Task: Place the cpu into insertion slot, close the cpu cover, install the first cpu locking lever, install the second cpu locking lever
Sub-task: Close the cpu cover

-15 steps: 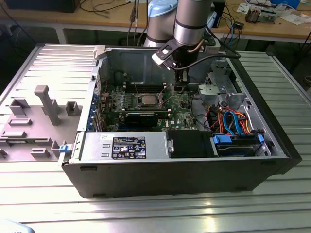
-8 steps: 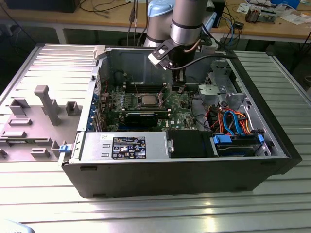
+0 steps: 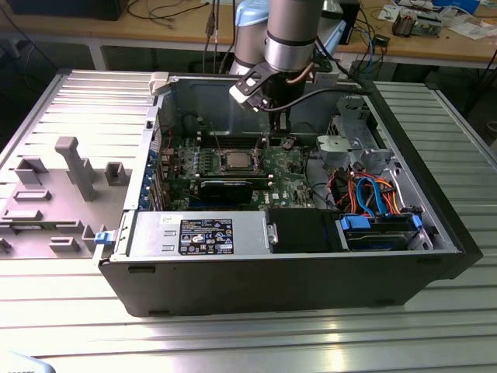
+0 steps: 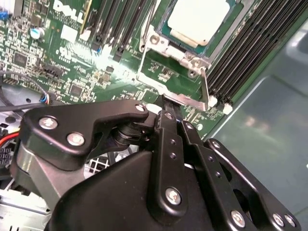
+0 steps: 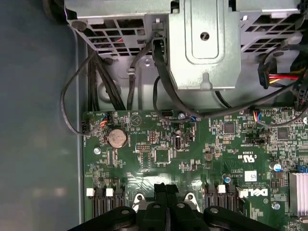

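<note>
We see the gripper [image 4: 165,107] with its two fingers pressed together, nothing visible between them. The tips hang low over the green board [image 5: 163,154], and both wrist views show them as one narrow black wedge.

Just ahead of the tips lies a thin silvery locking lever [image 4: 205,86]; we cannot tell whether they touch it. We judge the lever work to be the step in hand. It calls for a push with the closed tips square on the bar, steady and along its swing, so the tips do not slip off onto the board's small parts.

A little beyond the lever, the cpu [image 4: 199,18] sits in the insertion slot [image 4: 155,42]. The cpu cover [image 4: 164,21] seems to lie flat round the cpu's metal top, though we are not sure.

Black memory slots [image 4: 245,53] flank the socket to one side of the tool, and the grey case wall [image 4: 269,120] stands close past them, so sideways room there is tight.

Farther ahead, past the board's edge, dark cables [image 5: 72,110] loop under a metal drive cage [image 5: 204,43]. In the exterior view the case is open above, which we judge the freest way to move.
</note>
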Controlling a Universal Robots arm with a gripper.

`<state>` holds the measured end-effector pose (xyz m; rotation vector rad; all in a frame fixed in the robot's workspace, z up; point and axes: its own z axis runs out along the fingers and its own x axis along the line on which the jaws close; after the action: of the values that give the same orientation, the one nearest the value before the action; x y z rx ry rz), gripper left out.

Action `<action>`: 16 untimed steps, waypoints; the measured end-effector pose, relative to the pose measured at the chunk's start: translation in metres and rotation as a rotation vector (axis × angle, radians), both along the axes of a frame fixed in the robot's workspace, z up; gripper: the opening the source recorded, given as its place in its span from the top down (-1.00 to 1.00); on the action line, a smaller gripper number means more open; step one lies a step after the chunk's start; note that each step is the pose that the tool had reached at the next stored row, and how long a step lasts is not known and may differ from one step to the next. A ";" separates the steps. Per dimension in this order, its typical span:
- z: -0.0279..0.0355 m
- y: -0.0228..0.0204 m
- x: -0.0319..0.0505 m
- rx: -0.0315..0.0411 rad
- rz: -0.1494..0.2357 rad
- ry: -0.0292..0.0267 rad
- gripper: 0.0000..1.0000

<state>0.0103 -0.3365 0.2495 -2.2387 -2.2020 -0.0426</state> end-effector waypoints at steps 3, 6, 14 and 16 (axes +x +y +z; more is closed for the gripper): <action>0.0000 0.0000 -0.0044 0.0000 0.000 0.0000 0.79; 0.0000 0.0000 -0.0112 0.0000 0.000 0.0000 0.79; -0.0001 0.0000 -0.0239 0.0001 0.000 0.0000 0.79; -0.0001 0.0000 -0.0262 0.0001 0.000 0.0000 0.79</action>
<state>-0.0159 -0.3365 0.2494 -2.2387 -2.2019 -0.0427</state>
